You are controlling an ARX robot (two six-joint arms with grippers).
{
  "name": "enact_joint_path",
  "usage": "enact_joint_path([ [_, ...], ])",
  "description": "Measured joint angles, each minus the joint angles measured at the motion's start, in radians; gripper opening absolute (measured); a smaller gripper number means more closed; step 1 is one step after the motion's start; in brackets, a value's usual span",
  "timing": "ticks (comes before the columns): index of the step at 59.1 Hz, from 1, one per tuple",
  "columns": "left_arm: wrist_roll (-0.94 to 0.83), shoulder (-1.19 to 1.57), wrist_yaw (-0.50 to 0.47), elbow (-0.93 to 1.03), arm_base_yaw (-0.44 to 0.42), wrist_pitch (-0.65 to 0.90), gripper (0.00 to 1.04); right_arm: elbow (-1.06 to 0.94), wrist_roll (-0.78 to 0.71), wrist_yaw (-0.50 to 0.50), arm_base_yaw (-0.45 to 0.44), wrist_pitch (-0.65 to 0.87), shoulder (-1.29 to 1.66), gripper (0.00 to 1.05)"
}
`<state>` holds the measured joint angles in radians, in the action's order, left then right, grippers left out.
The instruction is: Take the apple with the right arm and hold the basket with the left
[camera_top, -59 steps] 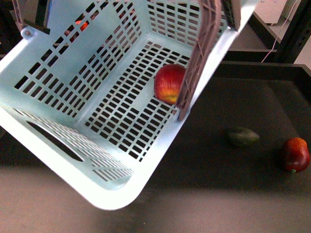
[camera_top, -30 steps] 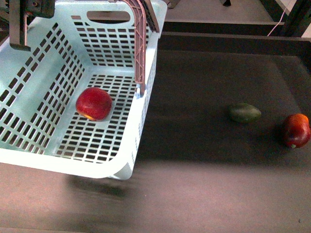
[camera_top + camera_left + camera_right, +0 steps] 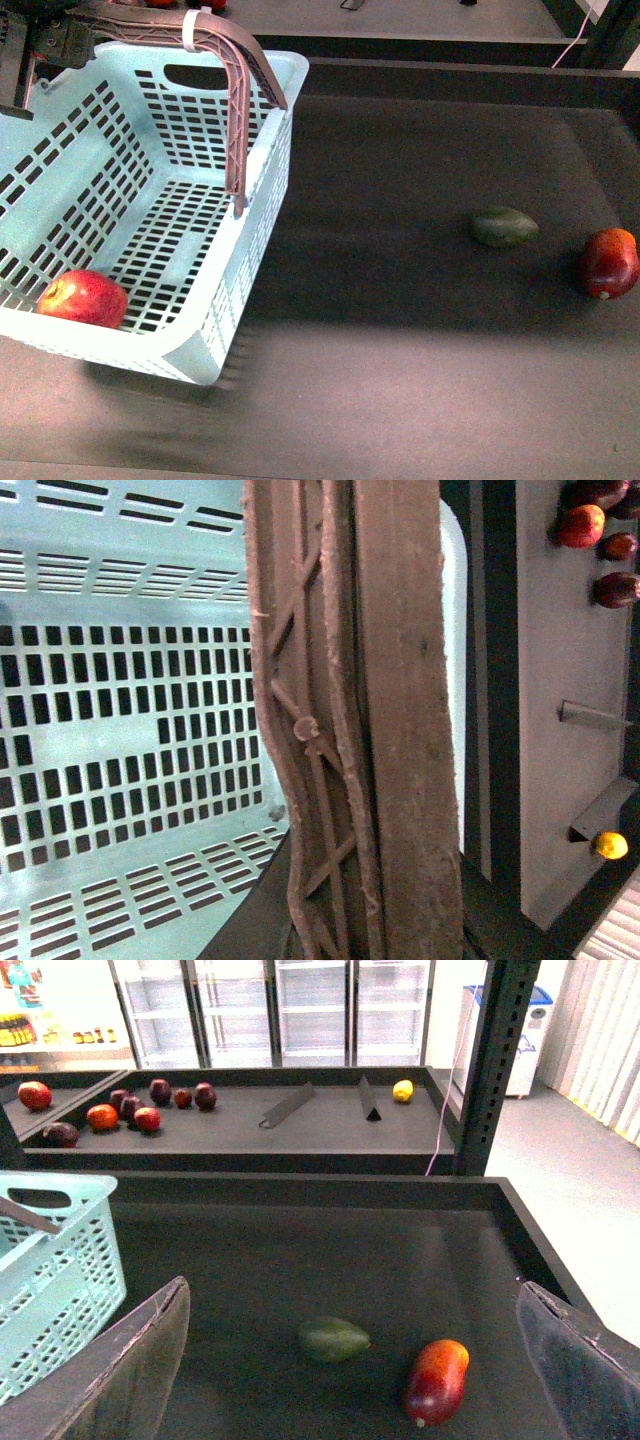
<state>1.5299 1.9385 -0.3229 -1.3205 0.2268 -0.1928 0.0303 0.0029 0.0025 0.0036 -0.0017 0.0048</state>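
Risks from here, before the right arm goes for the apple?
1. The apple lies loose in the near corner of the basket; a swing may roll it.
2. The open right gripper faces the darker red apple and green fruit on the table, so it might grab the wrong one.

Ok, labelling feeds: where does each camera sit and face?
Front: robot's body, looking down at dark table; left gripper holds pale turquoise slotted plastic basket.
Left wrist: pressed close to basket's brown ribbed handles; gripper unseen.
Right wrist: above table, facing forward; open right gripper shows.
Shared: front and right wrist show dark green oval fruit.
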Motion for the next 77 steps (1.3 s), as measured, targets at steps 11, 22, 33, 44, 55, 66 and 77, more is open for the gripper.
enact_joint_path([
  [11,0.009,0.016,0.011,0.028,-0.002,-0.004,0.17,0.000,0.000,0.000,0.000,0.000,0.000,0.96],
  [22,0.027,0.019,0.017,0.030,-0.003,-0.108,0.17,0.000,0.000,0.000,0.000,0.000,0.000,0.96],
  [33,0.043,0.002,0.031,0.058,-0.006,-0.116,0.44,0.000,0.000,0.000,0.000,0.000,0.000,0.96],
  [44,0.092,-0.111,0.035,0.132,0.005,-0.101,0.78,0.000,0.000,0.000,0.000,0.000,0.000,0.96],
  [55,0.093,-0.309,0.011,0.222,0.039,-0.124,0.97,0.000,0.000,0.000,0.000,0.000,0.000,0.96],
  [66,0.018,-0.436,-0.029,0.275,0.072,-0.127,0.98,0.000,0.000,0.000,0.000,0.000,0.000,0.96],
  [77,-0.646,-0.504,0.083,0.620,0.035,0.620,0.73,0.000,0.000,0.000,0.000,0.000,0.000,0.96],
])
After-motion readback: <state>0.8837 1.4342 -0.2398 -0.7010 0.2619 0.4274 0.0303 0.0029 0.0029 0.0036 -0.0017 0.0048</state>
